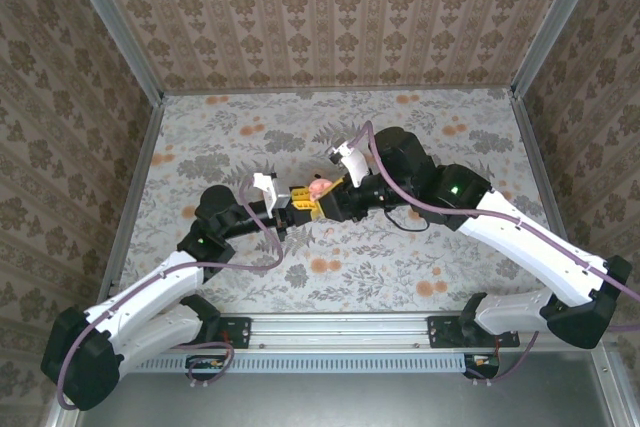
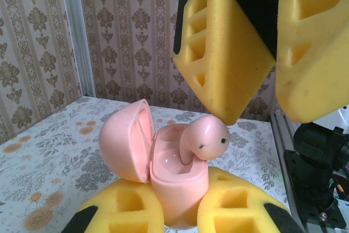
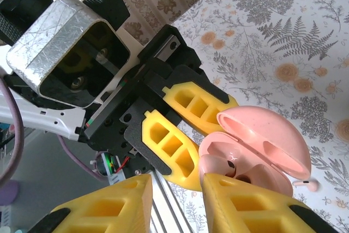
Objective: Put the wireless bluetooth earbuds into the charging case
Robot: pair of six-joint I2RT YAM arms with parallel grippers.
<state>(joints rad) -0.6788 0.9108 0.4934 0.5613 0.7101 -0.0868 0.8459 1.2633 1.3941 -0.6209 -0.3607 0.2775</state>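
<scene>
1. Along the bottom of the left wrist view, the left gripper [image 2: 182,207] pinches the charging case [image 2: 177,175], whose lid [image 2: 122,140] is swung open.
2. Just above, one earbud [image 2: 207,137] has its stem in a well and its head proud; I judge it partly seated.
3. Over it, the right gripper [image 2: 267,114] stands partly open, with one fingertip touching that head.
4. Lower right in the right wrist view, a small pink piece [image 3: 306,185], probably the second earbud, lies on the counter [image 3: 305,36], yet to go in.

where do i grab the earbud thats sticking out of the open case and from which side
Take the earbud by its rounded head, coming from above, probably one finger on each side. Its stem points down into the case, the open lid blocks one side, and the left gripper clamps the case's base.
</scene>
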